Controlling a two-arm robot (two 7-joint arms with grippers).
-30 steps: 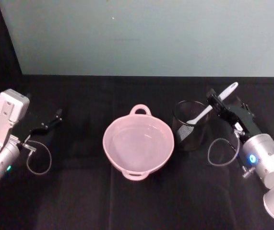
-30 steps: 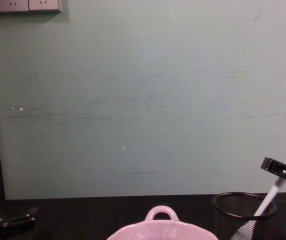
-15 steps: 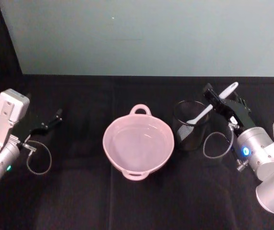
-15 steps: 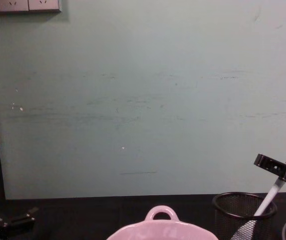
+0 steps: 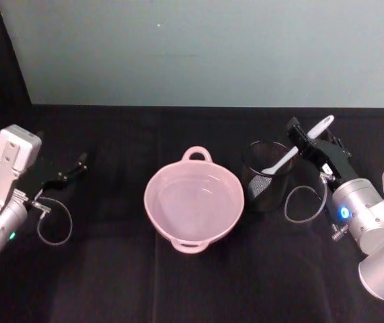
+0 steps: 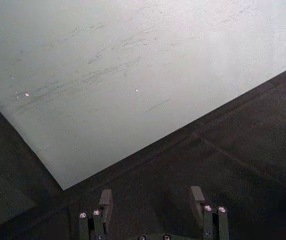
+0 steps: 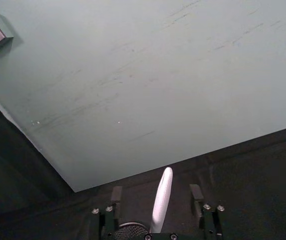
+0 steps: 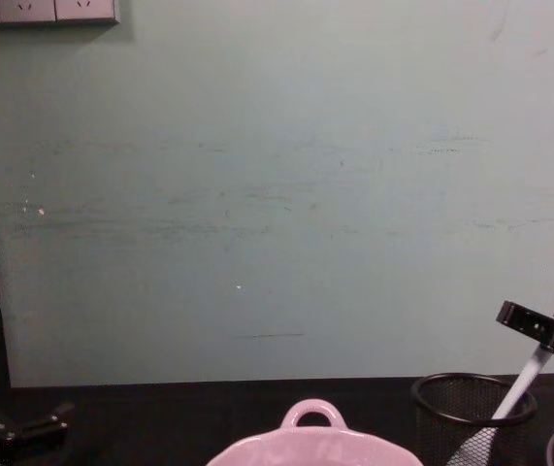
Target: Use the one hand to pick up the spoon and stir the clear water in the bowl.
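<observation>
Two containers sit on the black table (image 5: 111, 276): the pink bowl (image 5: 146, 200) at the middle, its clear water barely discernible, and just to its right a black mesh cup (image 5: 262, 195) with the white spoon (image 5: 287, 159) leaning in it, scoop down and handle slanting up. The right gripper (image 7: 156, 194) has its fingers apart on either side of that handle, with no contact visible. The left gripper (image 6: 151, 197), fingers also spread, rests on the table at the far left. The chest view cuts off both containers' lower parts.
</observation>
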